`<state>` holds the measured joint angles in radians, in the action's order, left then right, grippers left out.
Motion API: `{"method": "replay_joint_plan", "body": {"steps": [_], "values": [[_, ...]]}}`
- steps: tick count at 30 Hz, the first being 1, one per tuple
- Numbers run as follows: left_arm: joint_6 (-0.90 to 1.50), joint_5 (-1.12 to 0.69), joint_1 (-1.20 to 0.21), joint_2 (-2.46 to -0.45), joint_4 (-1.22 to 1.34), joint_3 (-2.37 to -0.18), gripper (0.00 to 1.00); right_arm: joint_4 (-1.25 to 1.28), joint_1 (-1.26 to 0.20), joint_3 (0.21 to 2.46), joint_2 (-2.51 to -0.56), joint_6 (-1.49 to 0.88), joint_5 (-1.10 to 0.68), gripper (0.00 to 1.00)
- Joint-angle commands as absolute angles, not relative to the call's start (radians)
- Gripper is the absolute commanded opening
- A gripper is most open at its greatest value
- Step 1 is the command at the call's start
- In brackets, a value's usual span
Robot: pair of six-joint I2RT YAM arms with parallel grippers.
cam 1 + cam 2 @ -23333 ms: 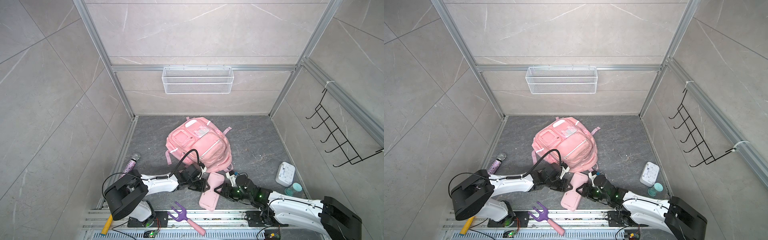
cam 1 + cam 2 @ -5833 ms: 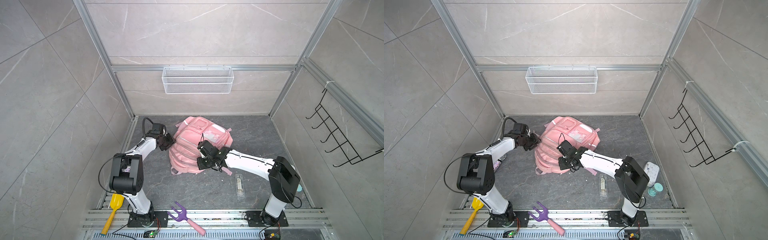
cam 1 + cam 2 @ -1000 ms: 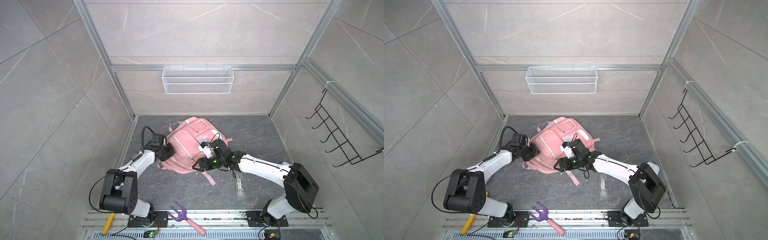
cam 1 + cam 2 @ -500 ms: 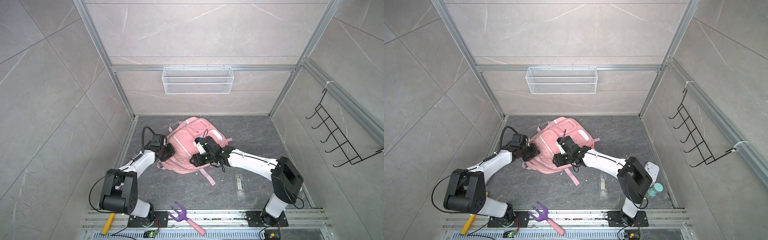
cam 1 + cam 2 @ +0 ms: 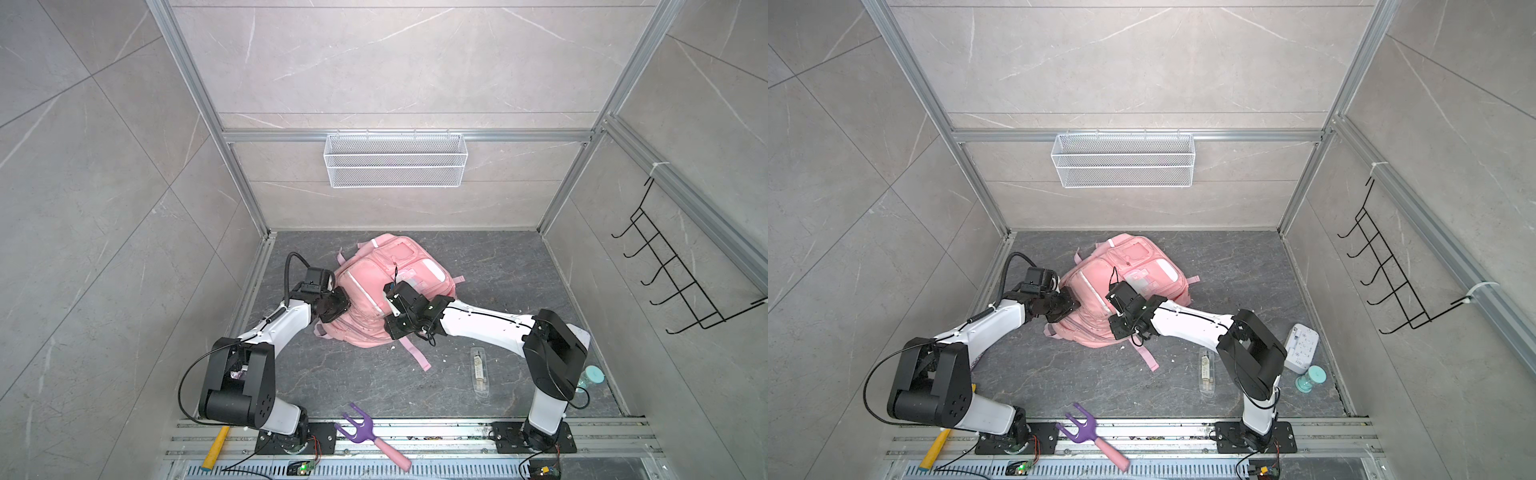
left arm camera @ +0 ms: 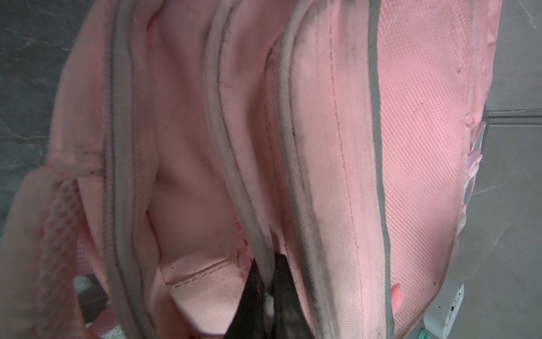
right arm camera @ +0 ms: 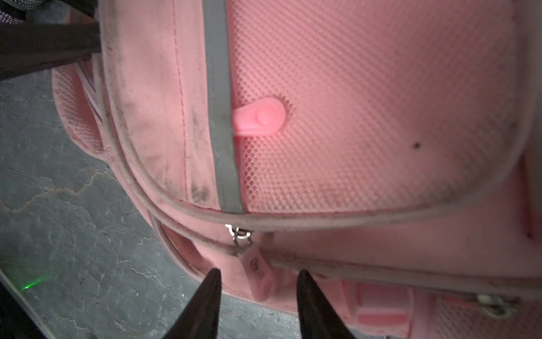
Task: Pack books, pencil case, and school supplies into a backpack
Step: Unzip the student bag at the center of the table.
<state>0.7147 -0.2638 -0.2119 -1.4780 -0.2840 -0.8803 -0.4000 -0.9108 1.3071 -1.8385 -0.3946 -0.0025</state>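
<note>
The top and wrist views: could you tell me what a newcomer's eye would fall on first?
The large pale pink fabric backpack lying mid-floor draws the eye, with both arms bent over it. The left gripper is pinched shut on its grey-trimmed edge, while the right gripper stands open astride a pink zip pull. A slim transparent plastic packet lies apart on the floor by the right arm.
</note>
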Motion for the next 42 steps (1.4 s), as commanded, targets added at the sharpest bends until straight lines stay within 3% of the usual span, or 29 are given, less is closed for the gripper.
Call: {"method": "replay_joint_plan", "body": {"steps": [1,17,30,42], "values": [[0.718,-0.297,-0.229,-1.47,-0.276,-0.887,0.0,-0.415,-0.928,1.347,-1.869,-0.378,0.035,0.4],[0.723,-0.29,-0.234,-1.457,-0.275,-0.884,0.0,-0.454,-0.962,1.364,-1.871,-0.358,0.121,0.12],[0.769,-0.264,-0.285,-1.448,-0.242,-0.882,0.0,-0.483,-1.091,1.495,-1.932,-0.414,0.06,0.1],[0.801,-0.244,-0.308,-1.398,-0.236,-0.843,0.0,-0.511,-1.078,1.708,-2.089,-0.512,0.05,0.08]]}}
